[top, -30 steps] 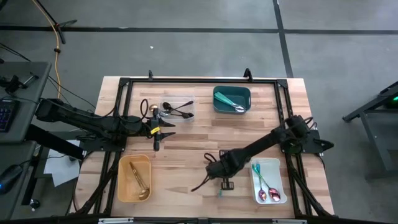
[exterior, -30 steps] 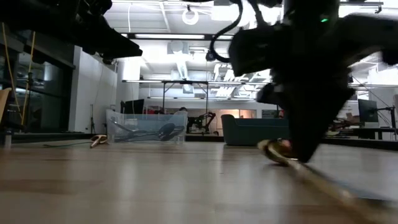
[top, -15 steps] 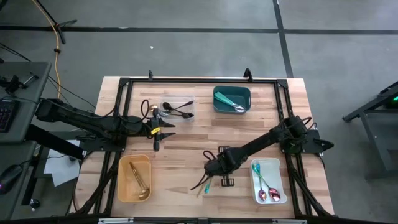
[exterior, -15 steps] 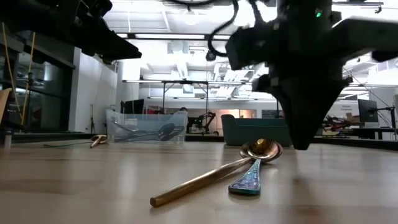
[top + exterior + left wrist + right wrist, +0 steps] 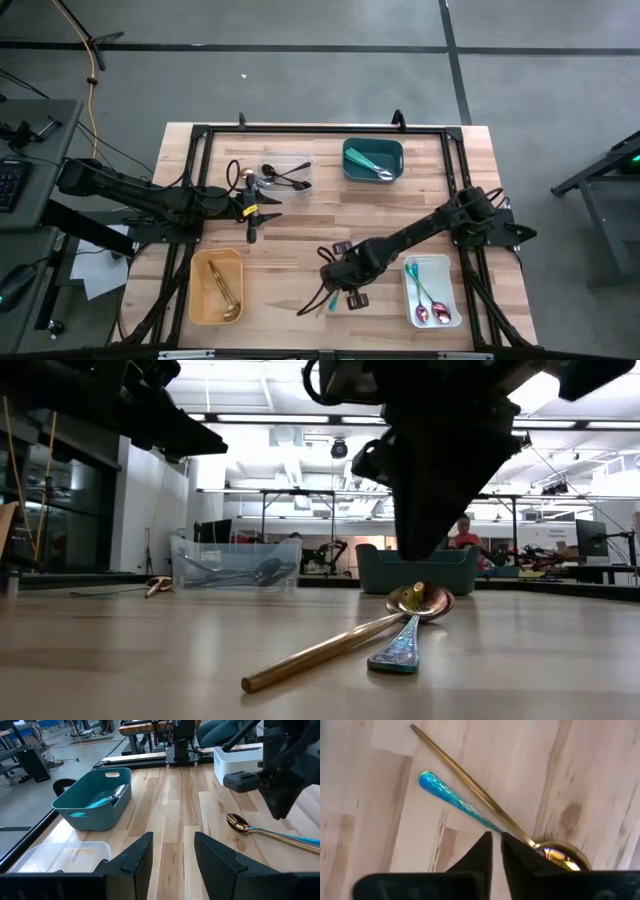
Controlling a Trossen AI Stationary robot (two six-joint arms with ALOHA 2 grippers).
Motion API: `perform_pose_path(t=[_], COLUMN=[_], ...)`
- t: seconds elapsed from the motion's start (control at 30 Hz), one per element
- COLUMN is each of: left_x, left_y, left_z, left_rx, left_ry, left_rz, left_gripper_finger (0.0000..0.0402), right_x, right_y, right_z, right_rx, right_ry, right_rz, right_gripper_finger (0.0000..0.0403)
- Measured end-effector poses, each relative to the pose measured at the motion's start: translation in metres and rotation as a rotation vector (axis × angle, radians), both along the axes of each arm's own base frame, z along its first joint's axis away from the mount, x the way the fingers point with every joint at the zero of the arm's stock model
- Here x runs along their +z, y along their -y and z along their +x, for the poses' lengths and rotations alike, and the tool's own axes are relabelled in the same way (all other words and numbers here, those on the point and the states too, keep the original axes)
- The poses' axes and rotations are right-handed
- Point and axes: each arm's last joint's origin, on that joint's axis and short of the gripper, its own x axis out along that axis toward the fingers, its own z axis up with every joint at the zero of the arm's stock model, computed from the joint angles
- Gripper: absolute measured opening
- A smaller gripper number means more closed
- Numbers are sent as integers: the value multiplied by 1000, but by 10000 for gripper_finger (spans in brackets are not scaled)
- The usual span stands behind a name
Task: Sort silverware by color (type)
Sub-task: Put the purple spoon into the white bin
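The left hand [image 5: 250,212] hangs over the left part of the wooden worktop [image 5: 300,225], between the clear container and the yellow one; its two fingers [image 5: 134,860] stand apart with only bare wood in the gap, so it is released and grasps nothing.

Just beyond it, toward the far edge, a clear container [image 5: 285,176] holds dark black utensils [image 5: 290,181]. In the near-left corner a yellow container [image 5: 215,287] holds gold utensils [image 5: 224,291].

Farther right, at the far side, a teal container [image 5: 372,160] holds teal-handled pieces with silver heads [image 5: 374,168].

Near the front edge, about mid-worktop, two pieces lie loose on the wood: a gold spoon [image 5: 340,645] and a teal-handled utensil [image 5: 402,645]. Their handles fan out from a point near the gold bowl, where the teal piece's head is hidden, so its type cannot be told.

The right hand [image 5: 340,282] hangs directly over those heads. Its fingertips [image 5: 482,851] stand nearly together with only a narrow slit between them, just above the crossing handles. The low view shows the hand clear of the metal, so it grasps neither piece.

In the near-right corner a white container [image 5: 432,291] holds iridescent pink-purple spoons [image 5: 430,308].
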Motion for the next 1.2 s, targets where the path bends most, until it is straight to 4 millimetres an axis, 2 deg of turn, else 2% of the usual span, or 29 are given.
perform_pose_path(t=[0.13, 0.27, 0.43, 0.57, 0.87, 1.2], left_x=[0, 0, 0, 0, 0, 0], left_y=[0, 0, 0, 0, 0, 0], left_z=[0, 0, 0, 0, 0, 0], left_rx=[0, 0, 0, 0, 0, 0], left_ry=[0, 1, 0, 0, -1, -1], left_rz=[0, 0, 0, 0, 0, 0], left_gripper_finger=[136, 136, 136, 136, 136, 136], right_x=[-6, -20, -31, -31, -31, -32], right_y=[-1, -2, -7, -8, -8, -12], right_z=[3, 6, 8, 9, 8, 1], right_rx=[50, 99, 231, 260, 212, 230], right_ry=[17, -6, -4, 16, 2, -43], right_rz=[-25, -43, -53, -66, -54, -68], right_gripper_finger=[89, 142, 178, 177, 151, 149])
